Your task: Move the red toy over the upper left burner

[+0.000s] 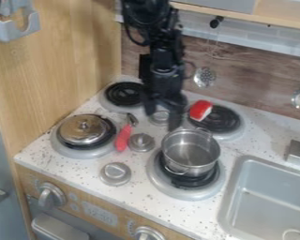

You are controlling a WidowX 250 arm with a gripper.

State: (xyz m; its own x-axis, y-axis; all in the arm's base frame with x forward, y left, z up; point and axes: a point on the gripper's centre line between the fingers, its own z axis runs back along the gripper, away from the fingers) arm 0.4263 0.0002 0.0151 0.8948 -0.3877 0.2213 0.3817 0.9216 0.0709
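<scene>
Gripper (163, 123) is hanging just behind the pot (191, 152), a bit left, fingers spread apart and partly blocking a knob (159, 118). Red toy (200, 109) is behind the pot on the back right burner (224, 120), can't tell what it is. Arm (167, 56) is cut off up top and hides the right edge of the upper left burner (123, 94).

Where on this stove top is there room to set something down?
Bare counter lies between the red toy's burner and the sink, and in front of the pot. The middle is crowded: gripper, red-handled utensil and silver knobs sit close together.
</scene>
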